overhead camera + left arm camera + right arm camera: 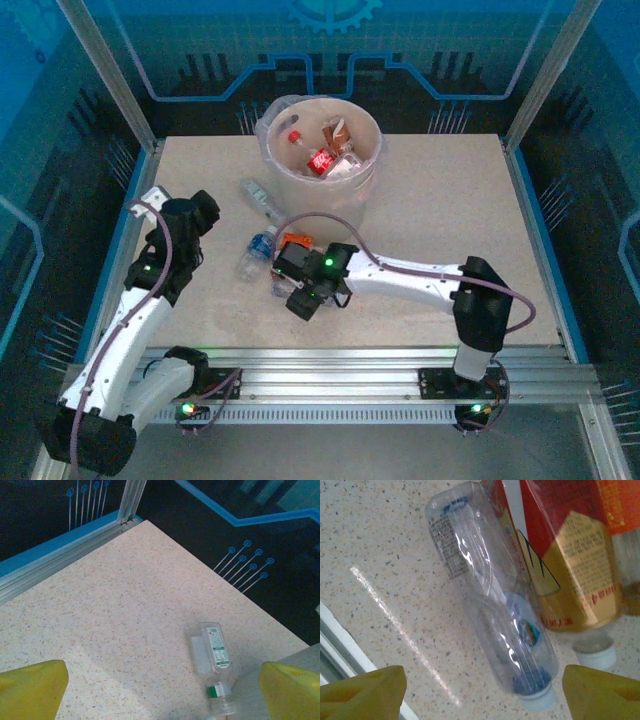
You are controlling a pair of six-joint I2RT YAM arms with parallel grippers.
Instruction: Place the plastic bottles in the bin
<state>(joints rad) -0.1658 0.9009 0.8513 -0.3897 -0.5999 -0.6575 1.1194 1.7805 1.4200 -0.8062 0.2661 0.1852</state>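
Clear bottle (490, 595) lies on the table (380, 555) directly under the right end effector (482, 690), the nearer one. Its jaws stand wide and empty, straddling the bottle, whose long axis runs across their closing line, cap nearest. A red-gold bottle (565, 555) touches its side. The left end effector (160, 690), fully open and empty, hovers by a green-banded bottle (212, 660). Beyond stands the bin (310, 192).

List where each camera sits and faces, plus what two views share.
Top external: high behind the arm bases, looking down on table, bin, left arm, right arm.
Left wrist: on the left arm, looking down past its yellow fingers at a green-labelled bottle.
Right wrist: close above a clear bottle beside a red-gold bottle, yellow fingers showing.
Shared: top and left wrist both show the green-labelled bottle.
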